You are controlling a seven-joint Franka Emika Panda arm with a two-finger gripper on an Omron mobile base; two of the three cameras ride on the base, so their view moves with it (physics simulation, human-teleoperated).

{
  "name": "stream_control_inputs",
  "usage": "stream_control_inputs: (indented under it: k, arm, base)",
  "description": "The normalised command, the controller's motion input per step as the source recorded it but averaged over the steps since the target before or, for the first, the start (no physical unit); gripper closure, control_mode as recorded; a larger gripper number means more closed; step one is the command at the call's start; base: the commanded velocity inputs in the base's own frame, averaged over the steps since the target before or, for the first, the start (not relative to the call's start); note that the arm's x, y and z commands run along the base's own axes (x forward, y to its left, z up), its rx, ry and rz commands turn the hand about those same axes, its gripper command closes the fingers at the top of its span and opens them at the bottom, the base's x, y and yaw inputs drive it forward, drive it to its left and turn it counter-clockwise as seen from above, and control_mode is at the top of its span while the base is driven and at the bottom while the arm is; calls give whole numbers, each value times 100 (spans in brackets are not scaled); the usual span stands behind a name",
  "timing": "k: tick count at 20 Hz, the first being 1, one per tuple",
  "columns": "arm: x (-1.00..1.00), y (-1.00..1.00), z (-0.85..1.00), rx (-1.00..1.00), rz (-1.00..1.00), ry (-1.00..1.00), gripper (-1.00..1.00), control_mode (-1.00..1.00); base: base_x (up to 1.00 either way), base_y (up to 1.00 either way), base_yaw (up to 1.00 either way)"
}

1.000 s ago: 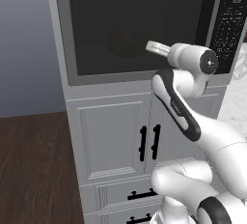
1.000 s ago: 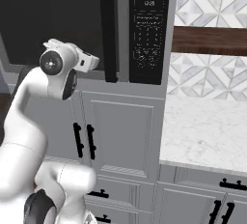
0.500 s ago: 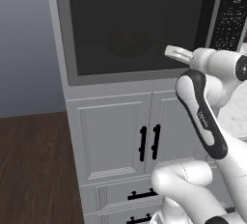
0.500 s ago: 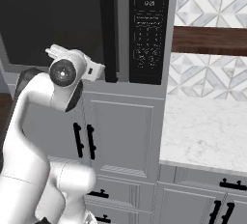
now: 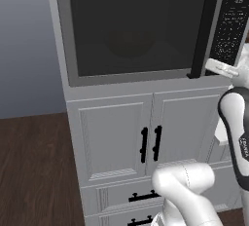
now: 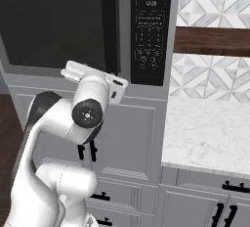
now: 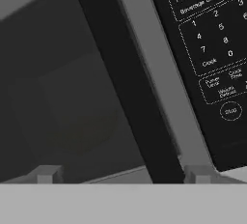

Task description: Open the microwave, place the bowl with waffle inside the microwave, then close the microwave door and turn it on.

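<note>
The microwave (image 5: 73, 81) is built in above grey cabinets, and its door (image 5: 131, 30) with the dark window is shut. A tall black handle bar (image 5: 204, 25) runs down the door's right edge, beside the black keypad (image 6: 149, 30). My gripper (image 7: 121, 175) is open and close in front of the lower end of the handle (image 7: 125, 83). The bar stands between my two fingertips (image 7: 46, 174), nearer the right one, and I cannot tell whether they touch it. My hand (image 5: 221, 67) sits at the door's lower right corner. The bowl with the waffle is out of view.
Grey panelled cabinet doors (image 5: 116, 142) with small black handles and drawers sit under the microwave. A marble counter (image 6: 210, 133) with a tiled backsplash lies to the right. Dark wood floor (image 5: 29, 171) extends to the left.
My hand has swung to the right, from in front of the door window to the lower end of the handle bar. The door stays shut and the gripper stays open.
</note>
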Motion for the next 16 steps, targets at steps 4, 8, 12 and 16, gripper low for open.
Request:
stream_control_inputs:
  k: [4,8,12,16]
  arm:
    - [-26,-89,12,-11,0,-12,-100,-100]
    - [-26,-88,19,-13,0,-8,-100,-100]
    - [-19,-77,2,-11,-1,-2,-100,-100]
    - [0,-28,0,-20,-17,7,-100,-100]
  base:
    - [0,0,0]
    - [0,0,0]
    - [0,0,0]
    - [0,0,0]
